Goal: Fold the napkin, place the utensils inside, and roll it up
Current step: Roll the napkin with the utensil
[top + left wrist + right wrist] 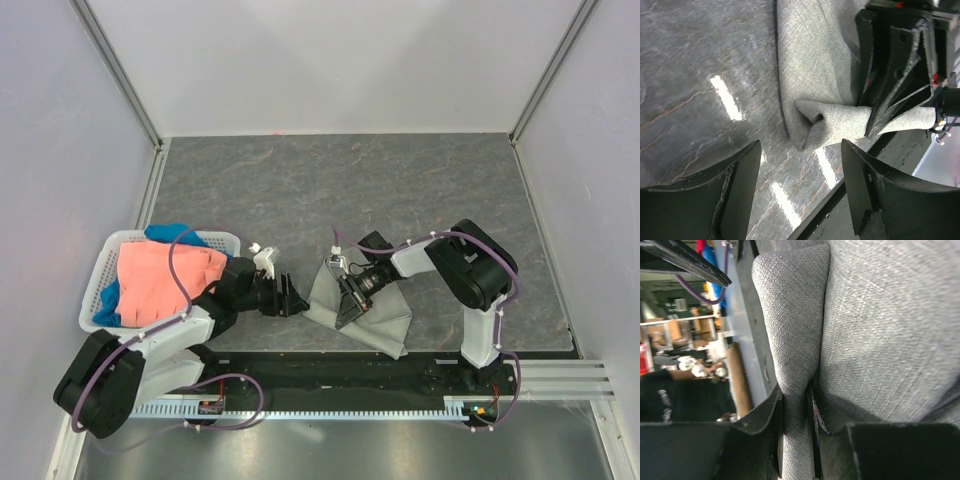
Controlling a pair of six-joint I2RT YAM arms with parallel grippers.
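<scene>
The light grey napkin (385, 318) lies near the table's front edge, with one side rolled into a tube. My right gripper (350, 298) is shut on that tube. In the right wrist view the roll (792, 325) is pinched between the jaws of the right gripper (797, 405), beside the flat cloth (890, 325). My left gripper (292, 297) stands open just left of the napkin. The left wrist view shows the left gripper (801, 150) empty, with the roll's folded end (822, 125) a little past its fingertips. The utensils are hidden.
A white basket (100, 285) at the left holds a coral-orange cloth (160, 275) and a blue cloth (172, 232). The table's front edge (840, 186) runs close under the napkin. White walls close in the grey table (330, 190) on three sides.
</scene>
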